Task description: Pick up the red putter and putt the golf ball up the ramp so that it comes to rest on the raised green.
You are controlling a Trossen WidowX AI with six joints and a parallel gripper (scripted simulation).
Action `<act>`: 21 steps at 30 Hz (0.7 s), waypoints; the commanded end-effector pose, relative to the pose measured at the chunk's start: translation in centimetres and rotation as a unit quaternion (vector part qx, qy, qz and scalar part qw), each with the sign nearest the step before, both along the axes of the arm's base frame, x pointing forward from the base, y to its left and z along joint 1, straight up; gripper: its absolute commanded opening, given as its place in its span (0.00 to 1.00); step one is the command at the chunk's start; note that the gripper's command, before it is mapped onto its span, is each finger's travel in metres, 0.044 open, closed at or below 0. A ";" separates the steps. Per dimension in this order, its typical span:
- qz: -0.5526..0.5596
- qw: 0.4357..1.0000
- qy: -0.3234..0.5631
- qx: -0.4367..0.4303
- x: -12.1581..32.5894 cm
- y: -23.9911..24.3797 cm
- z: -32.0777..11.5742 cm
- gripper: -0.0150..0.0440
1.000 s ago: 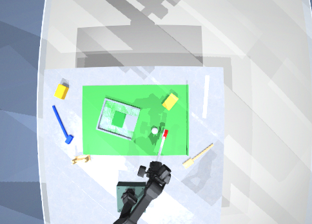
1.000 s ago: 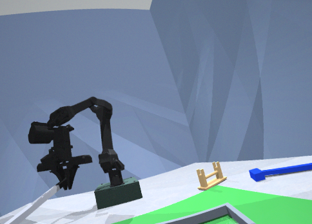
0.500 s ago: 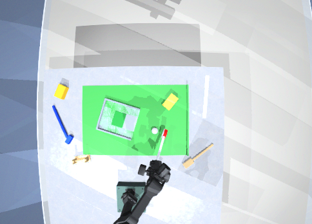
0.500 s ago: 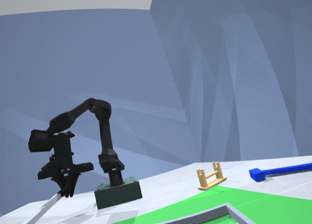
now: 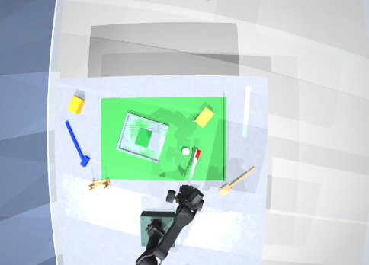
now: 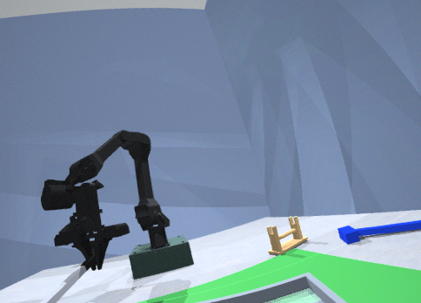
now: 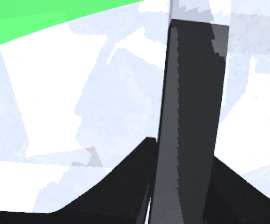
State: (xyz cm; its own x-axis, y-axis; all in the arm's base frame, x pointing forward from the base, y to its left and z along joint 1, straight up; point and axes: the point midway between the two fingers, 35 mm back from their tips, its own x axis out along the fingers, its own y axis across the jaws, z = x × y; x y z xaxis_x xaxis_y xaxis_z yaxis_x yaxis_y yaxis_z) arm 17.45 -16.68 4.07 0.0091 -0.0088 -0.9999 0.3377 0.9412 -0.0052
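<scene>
Gripping the red putter (image 5: 194,164) by the dark grip end of its shaft, the gripper (image 5: 187,186) is clamped on it, and the wrist view shows the dark handle running straight up between the jaws before turning pale. From above, the putter slants out over the green mat (image 5: 114,167), its red head lying just beside the golf ball (image 5: 185,151), on the side away from the ramp (image 5: 142,136). Whether head and ball touch cannot be told. The raised green sits at the middle of that ramp, well apart from the ball.

Judging by its thin, straight look, the putter is probably light and stiff, so it should swing without bending. Being held far from the head, though, it could twist or slip between the jaws on impact. Holding the dark grip section seems right, since it gives reach. The ball looks small, hard and free-rolling, so a mild stroke could overshoot or send it off line.

No brand, label or writing can be read on any object in these views.
</scene>
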 end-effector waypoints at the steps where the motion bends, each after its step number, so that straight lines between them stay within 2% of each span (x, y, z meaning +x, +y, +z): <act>1: 0.000 1.000 0.000 0.000 0.0 0.0 0.1 0.25; 21: -0.002 1.000 -0.001 -0.004 -0.9 -3.0 -0.2 0.25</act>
State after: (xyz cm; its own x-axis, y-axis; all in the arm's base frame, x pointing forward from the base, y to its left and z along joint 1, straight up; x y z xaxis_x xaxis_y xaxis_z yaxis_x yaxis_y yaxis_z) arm 16.43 -19.16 3.81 0.0072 -0.0090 -0.9999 0.3452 0.9385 -0.0059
